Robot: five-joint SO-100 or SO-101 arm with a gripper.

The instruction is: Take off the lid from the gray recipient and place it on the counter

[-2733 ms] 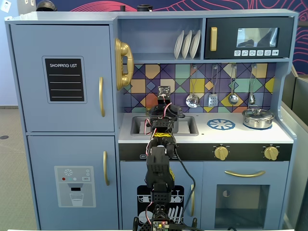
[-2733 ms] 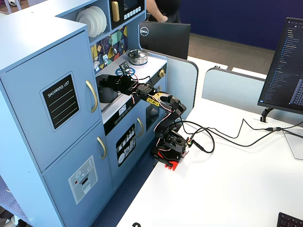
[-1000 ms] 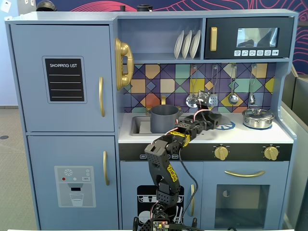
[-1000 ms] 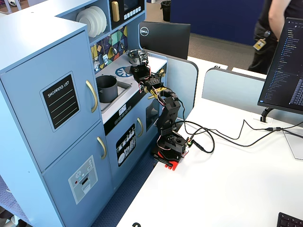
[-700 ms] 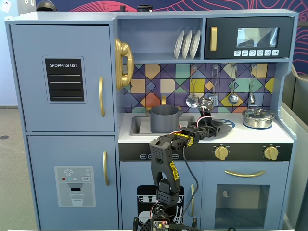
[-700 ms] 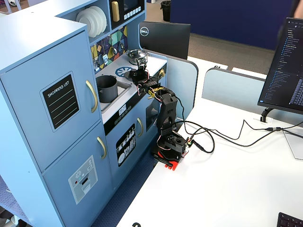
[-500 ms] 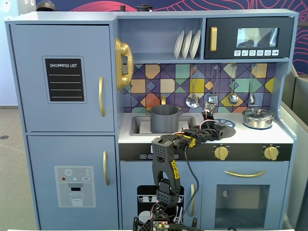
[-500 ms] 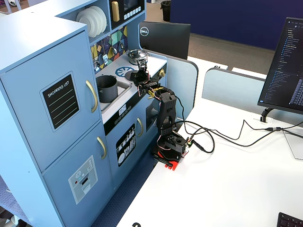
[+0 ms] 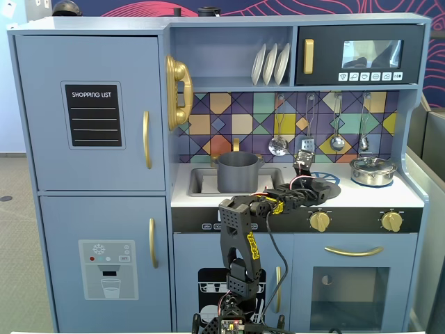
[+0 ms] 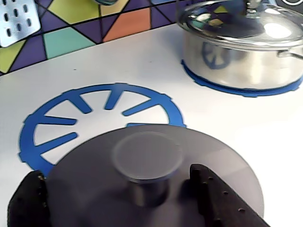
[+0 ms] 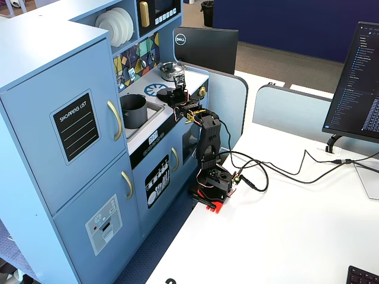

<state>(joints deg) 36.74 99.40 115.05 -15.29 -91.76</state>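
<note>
A toy kitchen with a small robot arm reaching over its white worktop (image 9: 375, 195). Over the last few seconds the arm has swung from the sink, at the left in the front fixed view, across to the printed blue burner mark (image 10: 71, 118), carrying the dark-gray lid (image 10: 156, 184) with it. The gray pot (image 9: 237, 172) now stands open in the sink, its lid gone.

In the wrist view the lid fills the lower half of the picture, level, partly over the near edge of the burner mark. The pincer (image 10: 142, 189) is open around the small round knob at the lid's middle, one black finger showing at each side. The lid already rests on the worktop.

The lifting step looks done and the placing step nearly so; what seems left is to draw the arm away.

A shiny steel pot with a glass lid (image 10: 246, 42) stands on the second burner mark, apart from the gray lid.

Readable writing: "SHOPPING LIST" on the chalkboard panel (image 9: 92, 115) of the upper cabinet door, and "DELL" on the back of a monitor (image 11: 204, 50) in the side fixed view.
</note>
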